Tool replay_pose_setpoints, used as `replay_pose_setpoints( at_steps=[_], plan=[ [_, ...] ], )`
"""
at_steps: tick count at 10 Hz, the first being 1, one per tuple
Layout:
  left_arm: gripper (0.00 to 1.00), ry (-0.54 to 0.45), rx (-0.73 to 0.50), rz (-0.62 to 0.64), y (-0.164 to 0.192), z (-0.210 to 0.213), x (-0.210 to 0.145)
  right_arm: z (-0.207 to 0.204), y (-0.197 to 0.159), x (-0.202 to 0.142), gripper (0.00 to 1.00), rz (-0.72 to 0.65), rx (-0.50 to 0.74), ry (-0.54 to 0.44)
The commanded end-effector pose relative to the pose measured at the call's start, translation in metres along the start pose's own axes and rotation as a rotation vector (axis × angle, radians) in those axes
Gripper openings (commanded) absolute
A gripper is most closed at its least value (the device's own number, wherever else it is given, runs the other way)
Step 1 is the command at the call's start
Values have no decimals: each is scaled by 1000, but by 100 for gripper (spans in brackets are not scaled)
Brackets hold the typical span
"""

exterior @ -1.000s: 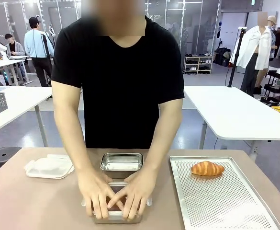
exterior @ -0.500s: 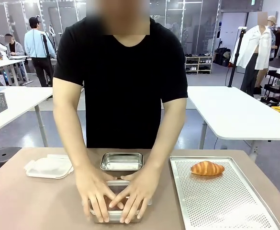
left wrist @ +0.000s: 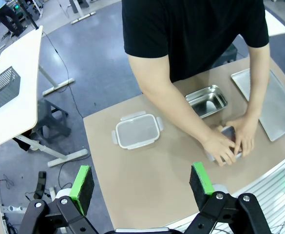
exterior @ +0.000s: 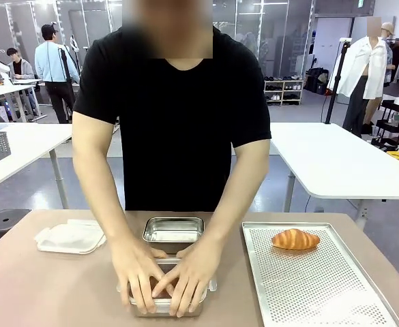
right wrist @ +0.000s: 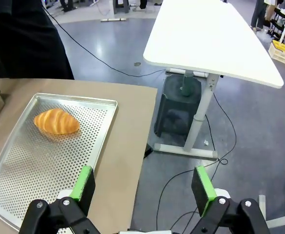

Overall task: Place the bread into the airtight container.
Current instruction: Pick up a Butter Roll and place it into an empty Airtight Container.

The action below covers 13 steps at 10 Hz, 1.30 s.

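Observation:
The bread (exterior: 294, 239), a golden croissant, lies at the far end of a perforated metal tray (exterior: 322, 293) on the right; it also shows as the bread (right wrist: 56, 121) on the tray (right wrist: 40, 165). An open steel container (exterior: 174, 230) stands mid-table, and its clear clip lid (exterior: 69, 237) lies to the left. The person presses both hands (exterior: 165, 283) onto a second, lidded container (exterior: 166, 308) near the front edge. My left gripper (left wrist: 141, 181) hangs open high above the table. My right gripper (right wrist: 143, 189) is open above the tray's outer edge.
The left wrist view shows the clip lid (left wrist: 136, 131), the open steel container (left wrist: 206, 101) and the person's hands (left wrist: 230, 144) from above. White tables (right wrist: 210, 34) stand beyond the table on both sides. The person's arms span the table's middle.
The person's hands have shifted slightly on the lidded container, still pressing down. The bread, tray and open container have not moved.

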<state>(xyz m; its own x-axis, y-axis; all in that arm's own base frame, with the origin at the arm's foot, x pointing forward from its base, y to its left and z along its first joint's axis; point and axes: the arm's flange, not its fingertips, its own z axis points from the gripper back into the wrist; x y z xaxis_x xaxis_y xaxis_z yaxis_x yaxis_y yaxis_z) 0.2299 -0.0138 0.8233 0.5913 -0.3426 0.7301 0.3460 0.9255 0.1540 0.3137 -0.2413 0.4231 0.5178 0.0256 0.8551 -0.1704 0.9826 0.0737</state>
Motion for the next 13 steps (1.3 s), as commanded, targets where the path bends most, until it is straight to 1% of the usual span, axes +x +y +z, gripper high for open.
replay_pose_setpoints(
  at_steps=[1,13],
  plan=[
    [100,-1,1,-3,0,1,1,5,1,4,100,-12,0,5],
    [100,-1,1,-3,0,1,1,5,1,4,100,-12,0,5]
  ],
)
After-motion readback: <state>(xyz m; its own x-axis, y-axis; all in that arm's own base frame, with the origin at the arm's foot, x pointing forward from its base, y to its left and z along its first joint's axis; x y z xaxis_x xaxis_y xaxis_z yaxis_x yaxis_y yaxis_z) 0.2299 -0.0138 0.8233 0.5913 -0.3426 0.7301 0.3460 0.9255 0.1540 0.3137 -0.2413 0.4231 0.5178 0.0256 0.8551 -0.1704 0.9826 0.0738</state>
